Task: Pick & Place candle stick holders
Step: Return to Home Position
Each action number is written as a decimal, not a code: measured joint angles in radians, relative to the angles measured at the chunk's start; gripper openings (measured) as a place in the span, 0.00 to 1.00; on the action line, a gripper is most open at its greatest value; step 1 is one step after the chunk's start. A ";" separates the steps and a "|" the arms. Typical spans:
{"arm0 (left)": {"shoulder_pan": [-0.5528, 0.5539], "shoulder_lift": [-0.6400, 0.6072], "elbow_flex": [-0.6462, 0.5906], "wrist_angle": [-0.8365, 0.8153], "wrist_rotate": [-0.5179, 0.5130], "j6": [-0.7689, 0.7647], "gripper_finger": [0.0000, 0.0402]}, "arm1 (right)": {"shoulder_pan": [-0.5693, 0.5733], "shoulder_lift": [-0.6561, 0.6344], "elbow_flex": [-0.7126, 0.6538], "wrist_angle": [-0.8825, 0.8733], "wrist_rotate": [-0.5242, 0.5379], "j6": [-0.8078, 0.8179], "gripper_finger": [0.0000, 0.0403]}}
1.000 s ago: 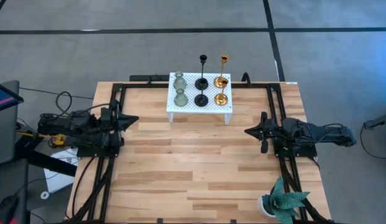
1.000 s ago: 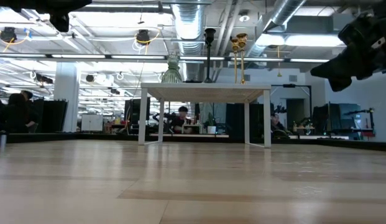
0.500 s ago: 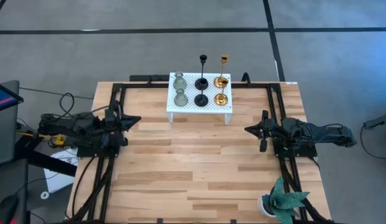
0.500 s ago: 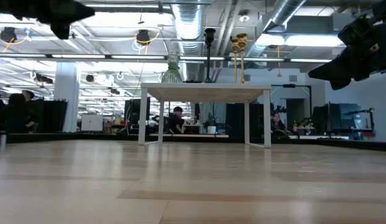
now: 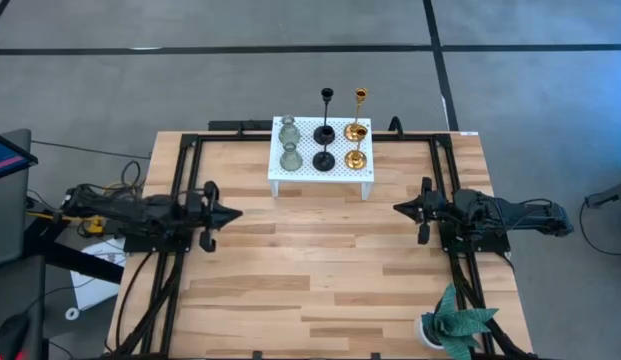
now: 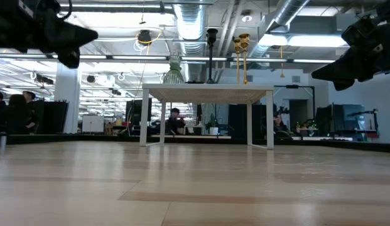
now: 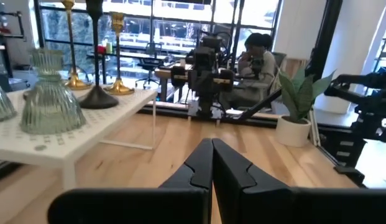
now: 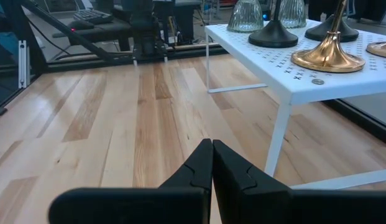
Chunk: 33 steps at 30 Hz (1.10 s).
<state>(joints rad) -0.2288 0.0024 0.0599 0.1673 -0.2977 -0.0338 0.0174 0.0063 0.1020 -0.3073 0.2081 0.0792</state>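
Left gripper (image 5: 231, 212), clenched at 9 o'clock, now reaches farther inward; right gripper (image 5: 399, 209), also clenched, stays at 3 o'clock.

The high view looks straight down from well above on the whole wooden table (image 5: 320, 280), with the white perforated shelf (image 5: 306, 172) at its far edge. The low view sits at table-top height by the near edge and faces level across the boards to that shelf and the room behind. The left wrist view looks low across the table from the left side toward the potted plant (image 7: 296, 102) on the right, the right wrist view faces the opposite way, and all four share the shelf with its candle stick holders (image 5: 323, 160).
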 joint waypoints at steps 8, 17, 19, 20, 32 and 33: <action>0.000 0.000 -0.054 0.063 0.077 -0.031 0.01 | 0.000 0.000 0.000 0.001 0.000 0.000 0.00; 0.000 0.006 -0.054 0.050 0.100 -0.026 0.01 | 0.000 0.000 0.000 0.001 0.000 0.000 0.00; 0.000 0.009 -0.054 0.049 0.100 -0.026 0.02 | 0.000 0.000 0.000 0.001 0.000 0.000 0.00; 0.000 0.012 -0.054 0.050 0.099 -0.025 0.02 | 0.000 0.000 0.000 0.001 0.000 0.000 0.00; 0.000 0.055 -0.054 0.058 0.097 -0.024 0.03 | 0.000 0.000 0.000 0.001 0.001 0.000 0.00; 0.000 0.061 -0.054 0.058 0.097 -0.024 0.03 | 0.000 0.000 0.000 0.001 0.001 0.000 0.00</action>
<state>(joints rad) -0.2289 0.0636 0.0055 0.2256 -0.2005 -0.0578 0.0174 0.0067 0.1017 -0.3061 0.2089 0.0792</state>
